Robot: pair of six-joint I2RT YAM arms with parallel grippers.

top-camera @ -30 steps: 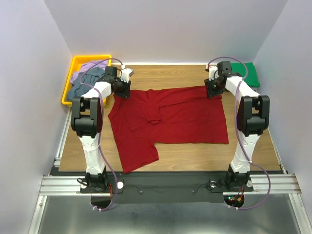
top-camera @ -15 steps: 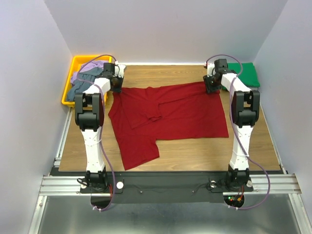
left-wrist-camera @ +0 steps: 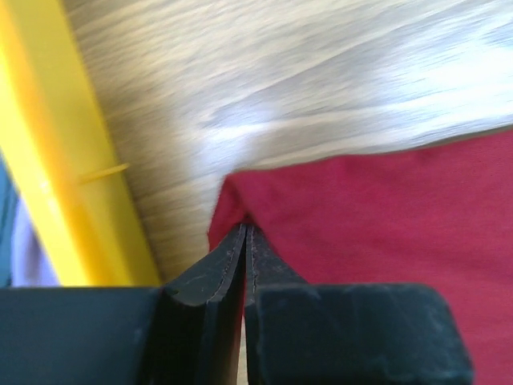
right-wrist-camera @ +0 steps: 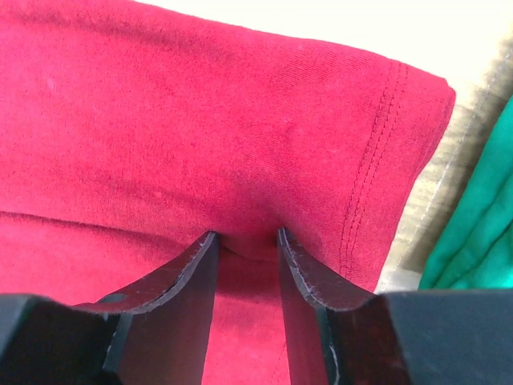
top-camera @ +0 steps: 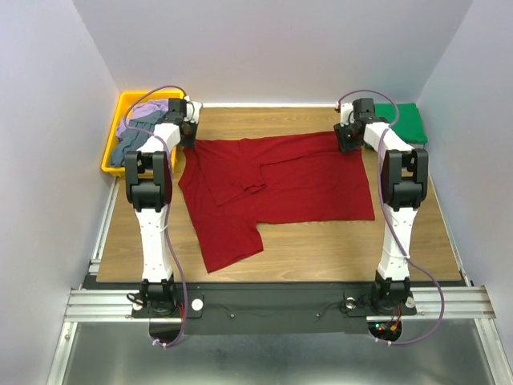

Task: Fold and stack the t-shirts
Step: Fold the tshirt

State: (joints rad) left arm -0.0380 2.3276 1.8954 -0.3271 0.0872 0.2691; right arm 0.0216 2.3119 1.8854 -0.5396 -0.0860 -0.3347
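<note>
The dark red t-shirt (top-camera: pixel 280 184) lies spread on the wooden table, one sleeve folded in and one part hanging toward the near edge. My left gripper (top-camera: pixel 191 138) is shut on its far left corner (left-wrist-camera: pixel 232 200), next to the yellow tray. My right gripper (top-camera: pixel 346 143) is at the far right corner, jaws apart, with red cloth (right-wrist-camera: pixel 200 104) bunched between the fingertips (right-wrist-camera: pixel 204 241). The bright green t-shirt (top-camera: pixel 401 120) lies folded at the far right and shows in the right wrist view (right-wrist-camera: pixel 481 216). The lavender t-shirt (top-camera: pixel 143 112) and grey-blue t-shirt (top-camera: pixel 127 146) lie crumpled in the tray.
The yellow plastic tray (top-camera: pixel 122 103) stands at the far left corner; its rim (left-wrist-camera: pixel 48 160) is close beside my left gripper (left-wrist-camera: pixel 244 228). White walls enclose the table on three sides. Bare wood shows in front of the shirt.
Both grippers pulled the shirt's far edge away from the arm bases and flattened it. The left gripper moved farther toward the tray. The right gripper moved a little over the last half second.
</note>
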